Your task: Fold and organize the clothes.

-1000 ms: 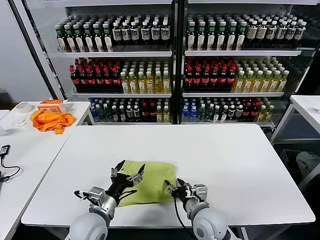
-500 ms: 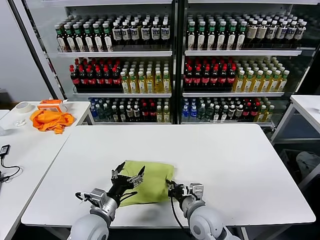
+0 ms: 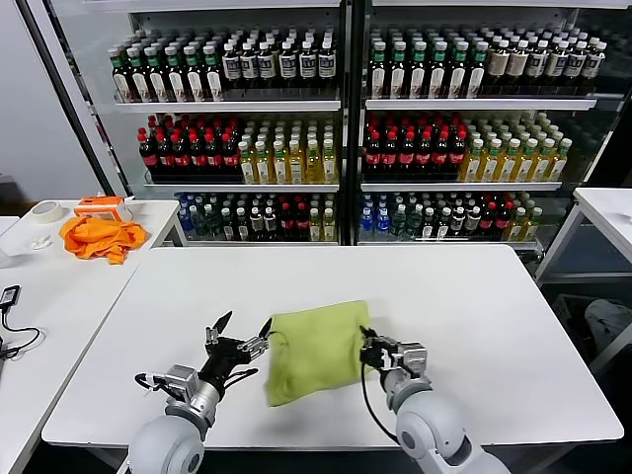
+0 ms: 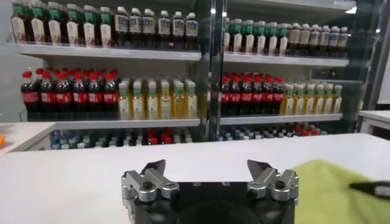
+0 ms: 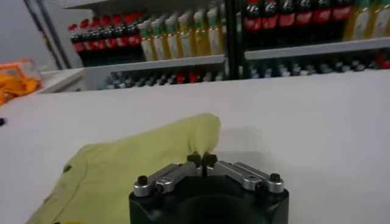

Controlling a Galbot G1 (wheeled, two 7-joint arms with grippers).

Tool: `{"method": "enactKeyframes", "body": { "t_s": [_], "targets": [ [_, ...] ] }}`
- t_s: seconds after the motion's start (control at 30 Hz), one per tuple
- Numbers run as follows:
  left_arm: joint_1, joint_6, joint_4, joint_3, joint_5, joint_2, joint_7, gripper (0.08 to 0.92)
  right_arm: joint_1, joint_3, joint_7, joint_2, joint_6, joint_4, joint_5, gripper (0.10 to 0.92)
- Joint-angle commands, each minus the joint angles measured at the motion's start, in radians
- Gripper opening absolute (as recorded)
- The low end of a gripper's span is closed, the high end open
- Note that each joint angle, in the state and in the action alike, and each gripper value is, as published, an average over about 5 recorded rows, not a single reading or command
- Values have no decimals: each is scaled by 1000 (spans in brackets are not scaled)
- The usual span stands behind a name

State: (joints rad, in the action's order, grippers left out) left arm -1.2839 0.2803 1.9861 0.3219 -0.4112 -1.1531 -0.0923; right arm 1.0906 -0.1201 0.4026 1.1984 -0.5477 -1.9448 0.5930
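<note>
The lime-green shirt [image 3: 314, 348] lies folded into a compact bundle on the white table [image 3: 444, 296], near the front edge. My right gripper [image 3: 367, 346] is shut on the shirt's right edge; in the right wrist view its fingertips [image 5: 202, 161] pinch a fold of the green cloth [image 5: 131, 170]. My left gripper [image 3: 240, 336] is open and empty, just left of the shirt and apart from it. In the left wrist view its jaws [image 4: 207, 167] stand wide apart over bare table, with the shirt [image 4: 335, 189] off to one side.
An orange cloth [image 3: 97, 237], a roll of tape [image 3: 45, 210] and an orange-and-white box [image 3: 103, 205] lie on a side table at the far left. Drink-bottle shelves [image 3: 336, 128] stand behind the table. Another white table [image 3: 607, 212] stands at the right.
My right gripper pulled the shirt's right edge to the right and away from me, shifting the bundle rightward. My left gripper drew back to the left, off the shirt, still open.
</note>
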Motion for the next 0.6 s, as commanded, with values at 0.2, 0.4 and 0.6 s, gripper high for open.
{"method": "enactKeyframes", "body": {
  "t_s": [0.2,0.4,0.6],
  "targets": [
    [-2,-119,-55,23,109,3,47,822,103,-141,-56,-55,41,5,-53,115],
    [14,-204,-106,25,174,-5,89,823,73,-131,-134,-52,25,79,-92,115],
    [15,-245,-117,42,179,-2,111,823,108,-175,-144,-82,-8,-29,-100,189]
  ]
}}
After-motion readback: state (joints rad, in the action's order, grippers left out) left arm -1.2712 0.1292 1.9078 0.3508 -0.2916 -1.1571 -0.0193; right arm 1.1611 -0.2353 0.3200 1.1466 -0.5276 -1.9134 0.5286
